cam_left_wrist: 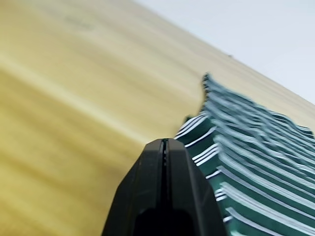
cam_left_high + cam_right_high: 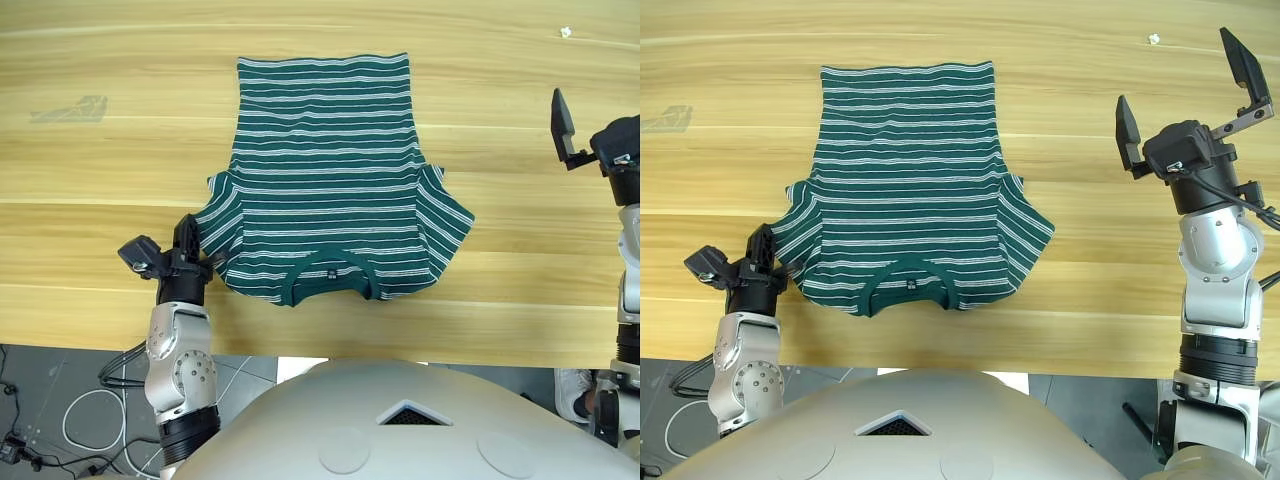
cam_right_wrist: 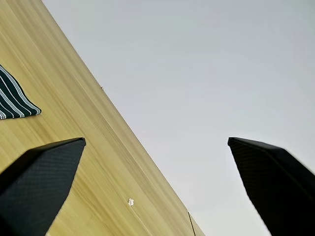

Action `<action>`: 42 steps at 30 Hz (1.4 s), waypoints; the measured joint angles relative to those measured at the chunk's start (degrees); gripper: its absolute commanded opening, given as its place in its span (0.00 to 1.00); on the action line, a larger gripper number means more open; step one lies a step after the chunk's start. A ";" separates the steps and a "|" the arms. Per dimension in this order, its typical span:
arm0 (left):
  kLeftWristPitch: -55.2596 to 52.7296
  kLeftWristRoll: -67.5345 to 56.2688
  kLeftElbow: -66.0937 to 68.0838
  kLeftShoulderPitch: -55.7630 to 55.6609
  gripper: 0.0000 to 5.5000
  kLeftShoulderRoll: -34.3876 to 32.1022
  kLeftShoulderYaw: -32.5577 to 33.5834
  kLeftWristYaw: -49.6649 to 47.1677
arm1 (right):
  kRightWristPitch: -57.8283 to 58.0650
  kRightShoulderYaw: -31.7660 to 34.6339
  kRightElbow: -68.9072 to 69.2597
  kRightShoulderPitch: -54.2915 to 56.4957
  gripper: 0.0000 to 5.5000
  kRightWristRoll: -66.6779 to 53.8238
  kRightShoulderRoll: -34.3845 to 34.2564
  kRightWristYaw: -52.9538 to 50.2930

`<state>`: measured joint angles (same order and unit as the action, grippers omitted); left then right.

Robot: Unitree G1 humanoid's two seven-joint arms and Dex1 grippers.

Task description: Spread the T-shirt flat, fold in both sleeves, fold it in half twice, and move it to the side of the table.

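Note:
A dark green T-shirt [image 2: 325,170] with white stripes lies flat on the wooden table [image 2: 90,300], collar toward me and hem at the far side. Its short sleeves stick out a little at both sides near the collar. My left gripper [image 2: 188,232] is shut and sits low at the outer edge of the left sleeve [image 1: 197,142]; its fingers pinch the sleeve's edge. Well off to the right of the shirt, my right gripper [image 2: 1175,70] is held above the table with its fingers wide open and nothing between them.
A small white scrap [image 2: 1154,39] lies on the table at the far right. A faint grey mark [image 2: 70,108] shows on the wood at the far left. Bare table lies on both sides of the shirt. The front edge runs just below the collar.

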<state>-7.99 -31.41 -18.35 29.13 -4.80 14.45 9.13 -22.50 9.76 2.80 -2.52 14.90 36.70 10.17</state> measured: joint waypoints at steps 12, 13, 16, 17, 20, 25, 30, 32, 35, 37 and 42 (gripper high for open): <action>5.89 16.78 -2.74 4.02 0.00 -3.66 -12.65 5.79 | 0.08 -0.90 0.01 -0.70 0.98 -0.01 -0.42 -0.01; 6.87 17.81 -3.07 4.03 0.00 -3.71 -13.28 6.12 | 0.09 -1.06 0.01 -0.71 0.98 0.00 -0.70 -0.01; 8.82 19.62 -4.14 4.24 0.00 -4.17 -14.80 6.69 | 0.14 -1.30 0.01 -0.73 0.98 0.02 -1.12 -0.01; 9.19 20.42 -4.21 4.45 0.00 -4.37 -15.39 6.86 | 0.15 -1.35 0.01 -0.73 0.98 0.04 -1.16 -0.01; 9.43 22.31 -4.33 5.16 0.00 -5.23 -17.17 7.46 | 0.22 -1.60 0.01 -0.73 0.98 0.34 -1.24 -0.01; 6.84 24.00 -2.87 5.31 0.00 -6.61 -19.12 7.81 | 0.46 -2.17 0.02 -0.75 0.98 1.19 -1.88 -0.01; 5.21 28.97 -0.09 4.97 0.00 -8.73 -20.77 7.64 | 0.55 -2.87 0.02 -0.80 0.98 1.28 -2.27 0.01; 5.25 29.48 0.08 4.97 0.00 -9.04 -21.35 7.69 | 0.59 -3.22 0.02 -0.80 0.98 1.29 -2.30 0.05; 5.99 29.48 0.02 5.28 0.00 -9.33 -22.80 8.75 | 0.66 -3.26 0.02 -0.89 0.98 1.29 -2.30 0.05; 6.75 29.26 -0.39 5.79 0.04 -9.39 -23.65 9.55 | 0.74 -3.27 0.02 -1.11 0.98 1.27 -2.29 0.09; 6.85 26.71 -2.18 6.52 0.16 -10.28 -24.62 12.84 | 1.23 -3.77 0.02 -1.88 0.98 1.18 -2.30 1.16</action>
<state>-1.14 -4.70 -20.53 35.65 -15.08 -10.17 21.98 -21.28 5.99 2.82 -4.40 16.09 34.40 11.33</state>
